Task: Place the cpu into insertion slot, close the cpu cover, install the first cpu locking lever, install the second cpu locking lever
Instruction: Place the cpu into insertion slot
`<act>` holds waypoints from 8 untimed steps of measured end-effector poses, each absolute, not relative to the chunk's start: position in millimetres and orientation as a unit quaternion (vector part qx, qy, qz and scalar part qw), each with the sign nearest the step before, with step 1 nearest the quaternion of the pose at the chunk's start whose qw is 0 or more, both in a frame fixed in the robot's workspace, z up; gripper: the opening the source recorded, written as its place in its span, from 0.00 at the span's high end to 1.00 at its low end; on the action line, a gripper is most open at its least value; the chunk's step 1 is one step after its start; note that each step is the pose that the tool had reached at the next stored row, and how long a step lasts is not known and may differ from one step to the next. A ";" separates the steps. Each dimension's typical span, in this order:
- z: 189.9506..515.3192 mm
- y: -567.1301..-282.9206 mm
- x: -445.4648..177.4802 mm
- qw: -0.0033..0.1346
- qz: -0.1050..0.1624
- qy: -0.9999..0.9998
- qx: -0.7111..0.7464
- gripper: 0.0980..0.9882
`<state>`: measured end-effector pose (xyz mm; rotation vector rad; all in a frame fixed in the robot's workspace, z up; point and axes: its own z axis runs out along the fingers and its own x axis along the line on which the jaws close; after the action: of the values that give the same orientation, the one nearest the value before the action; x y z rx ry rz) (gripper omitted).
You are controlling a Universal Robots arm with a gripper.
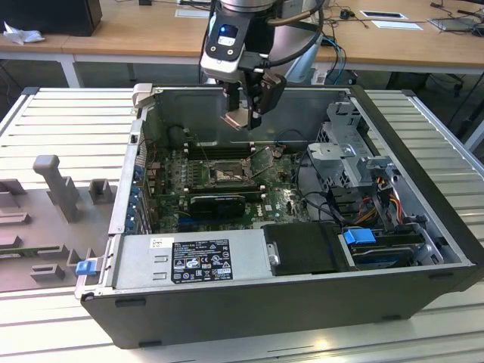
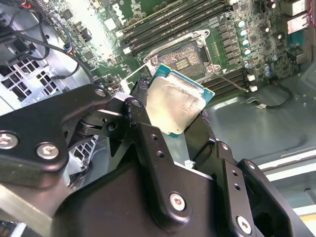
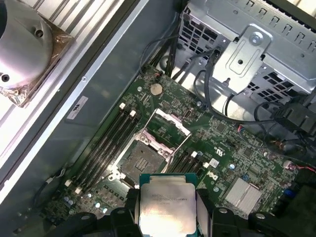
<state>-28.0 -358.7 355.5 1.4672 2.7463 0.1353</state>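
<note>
Power supply label [image 1: 201,261] — print unreadable.

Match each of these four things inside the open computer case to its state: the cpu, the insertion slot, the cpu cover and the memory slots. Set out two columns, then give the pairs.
Column one
1. cpu
2. insertion slot
3. cpu cover
4. memory slots

Column two
A. swung open, off the insertion slot
B. long and dark, running alongside the insertion slot
C. gripped in the tool, above the motherboard
D. bare, nothing seated in it

Pairs: 1-C, 2-D, 3-A, 4-B
</note>
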 end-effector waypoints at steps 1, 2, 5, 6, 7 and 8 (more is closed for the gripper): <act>355.4 -358.7 -28.0 0.013 0.043 0.880 0.474 0.50; 355.3 -358.7 -28.0 0.013 0.043 0.876 0.479 0.50; 354.8 -358.7 -28.0 0.014 0.043 0.864 0.501 0.50; 354.8 -358.7 -28.1 0.014 0.043 0.862 0.506 0.50; 354.7 -358.7 -28.0 0.014 0.043 0.860 0.509 0.50; 354.6 -358.7 -28.0 0.015 0.043 0.858 0.512 0.50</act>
<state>-28.0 -358.7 354.6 1.5938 2.6701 0.1332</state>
